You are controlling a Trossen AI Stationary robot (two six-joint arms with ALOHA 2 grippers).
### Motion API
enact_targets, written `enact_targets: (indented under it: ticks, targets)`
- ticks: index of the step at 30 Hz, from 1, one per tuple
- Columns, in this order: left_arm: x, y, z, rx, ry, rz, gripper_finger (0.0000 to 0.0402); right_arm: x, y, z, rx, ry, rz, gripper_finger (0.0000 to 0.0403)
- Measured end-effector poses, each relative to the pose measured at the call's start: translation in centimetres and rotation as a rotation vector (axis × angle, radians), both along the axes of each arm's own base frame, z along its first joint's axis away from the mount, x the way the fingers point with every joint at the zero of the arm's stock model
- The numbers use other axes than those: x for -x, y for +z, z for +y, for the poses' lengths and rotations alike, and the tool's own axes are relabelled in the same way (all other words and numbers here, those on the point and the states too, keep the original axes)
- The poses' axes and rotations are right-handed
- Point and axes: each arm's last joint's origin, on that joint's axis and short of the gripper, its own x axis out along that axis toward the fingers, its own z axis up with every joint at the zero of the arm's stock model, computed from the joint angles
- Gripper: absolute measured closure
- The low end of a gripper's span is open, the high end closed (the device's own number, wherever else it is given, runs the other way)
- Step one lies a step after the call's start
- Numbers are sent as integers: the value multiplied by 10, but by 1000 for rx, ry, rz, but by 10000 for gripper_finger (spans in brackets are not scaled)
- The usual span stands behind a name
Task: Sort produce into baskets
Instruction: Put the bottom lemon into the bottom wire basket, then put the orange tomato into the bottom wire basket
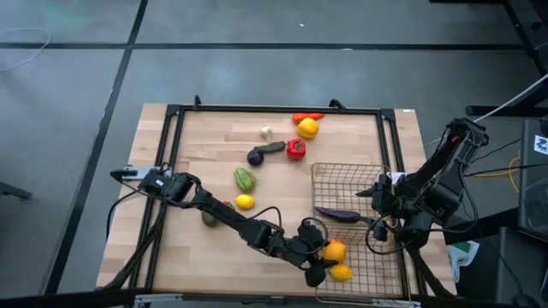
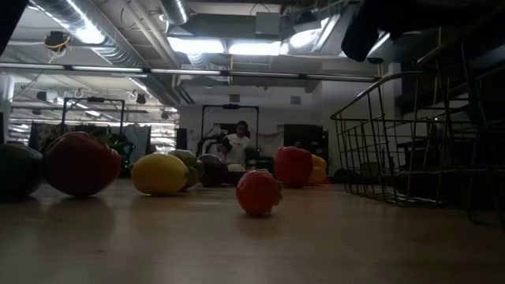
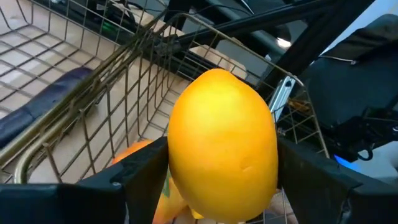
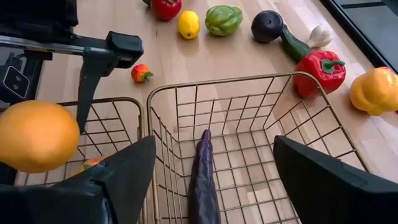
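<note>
Large orange-yellow fruit pinched between left gripper (image 3: 214, 180) fingers (image 3: 140, 171), held above near basket (image 1: 364, 269) at about 5 o'clock of table (image 1: 205, 137) in high view; orange-red tomato (image 1: 334, 251) and lemon (image 1: 341, 273) already lying in that basket just beside the gripper. Grip sits low on the fruit, most of its body proud of the pads: smooth rounded skin judged likely to squirt out if squeeze relaxes unevenly. Release point close to basket wall (image 3: 81, 124); drop onto the rim could bounce the fruit out to the table edge, or roll it off entirely. Landing on fruit already inside could also kick a piece over the shallow wall. Far basket (image 4: 249, 118) at 3 o'clock holds long purple eggplant (image 4: 202, 180); right gripper (image 4: 214, 180) hangs just over it, fingers spread wide, nothing held. Right arm close to left arm's exit path, so collision risk on retreat judged real. Unsorted items well apart toward 12 o'clock: red pepper (image 4: 320, 68), yellow pepper (image 4: 373, 90), green pepper (image 4: 222, 20), garlic (image 4: 319, 36), round dark eggplant (image 4: 267, 26), another lemon (image 4: 188, 23), small tomato (image 4: 142, 73). Sort rule unclear from here; misfiling possible.
</note>
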Motion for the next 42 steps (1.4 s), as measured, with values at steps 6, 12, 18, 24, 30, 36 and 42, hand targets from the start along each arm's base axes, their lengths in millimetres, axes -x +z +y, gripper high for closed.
enact_targets:
  ticks: [6, 12, 18, 24, 30, 36, 42]
  targets:
    - [-2, 1, 4, -4, 16, -9, 106, 0, 0, 0, 0, 1, 0, 78]
    - [-2, 0, 4, 16, 27, -6, 105, 0, 0, 0, 0, 1, 1, 78]
    - [-2, 1, 4, -29, 9, -9, 107, 0, 0, 0, 0, 1, 0, 78]
    - [-1, 2, 4, -111, -22, -6, 107, 0, 0, 0, 0, 1, 0, 78]
    - [7, 24, 9, -216, -73, 10, 107, 0, 0, 0, -2, 2, 2, 78]
    - [29, 55, 20, -309, -104, 133, 107, 0, 0, 1, -14, 12, 20, 78]
    - [61, 79, 31, -348, -110, 318, 108, 0, 0, 1, -14, 12, 20, 78]
